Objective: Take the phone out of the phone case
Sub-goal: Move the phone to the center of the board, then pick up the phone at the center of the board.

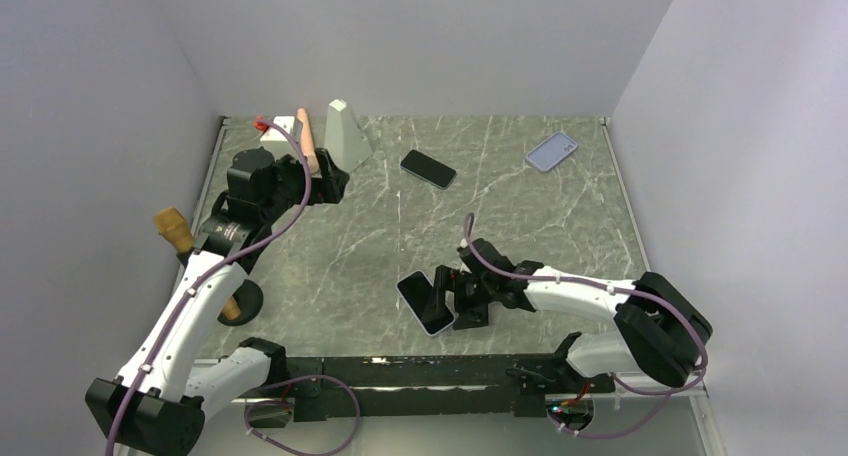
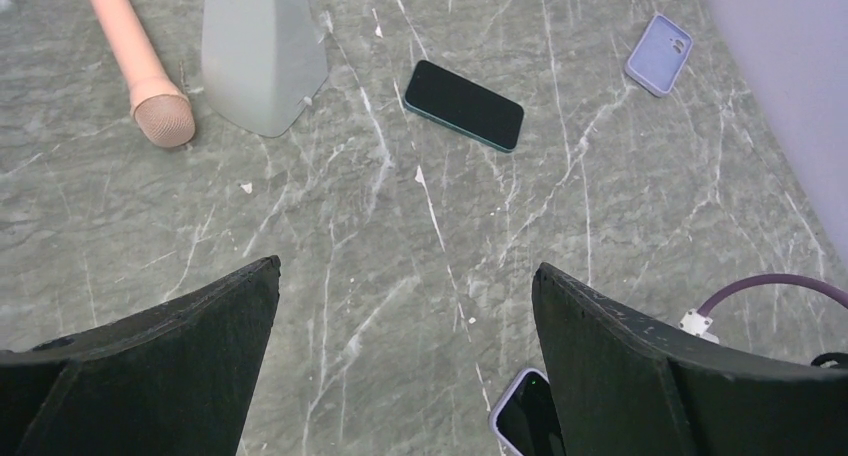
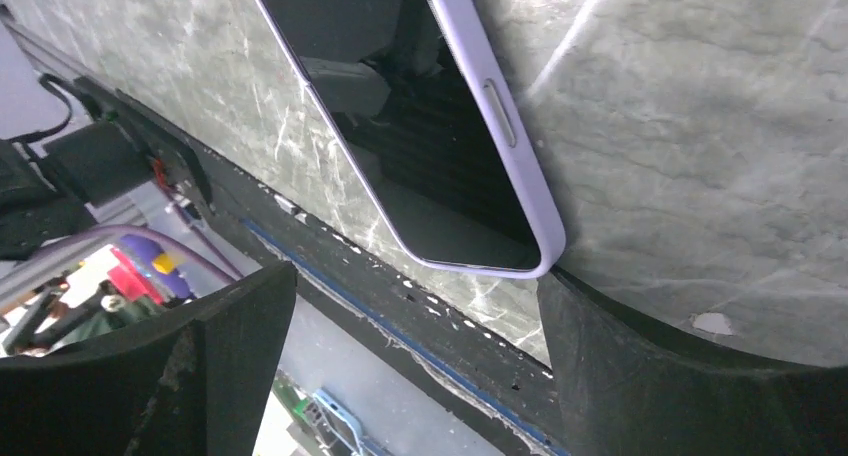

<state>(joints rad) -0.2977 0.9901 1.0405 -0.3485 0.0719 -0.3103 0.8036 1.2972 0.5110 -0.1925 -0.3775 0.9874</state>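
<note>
While left pincer [image 2: 407, 266] hangs raised, spread apart, right pincer [image 3: 417, 276] lies low, spread apart, at cased phone [image 3: 420, 156].

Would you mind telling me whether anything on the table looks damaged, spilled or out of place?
Nothing looks damaged or spilled. The only oddities are small white flecks on the marble table, and the cased phone lies askew to the table's edges, beside the open right gripper.
</note>
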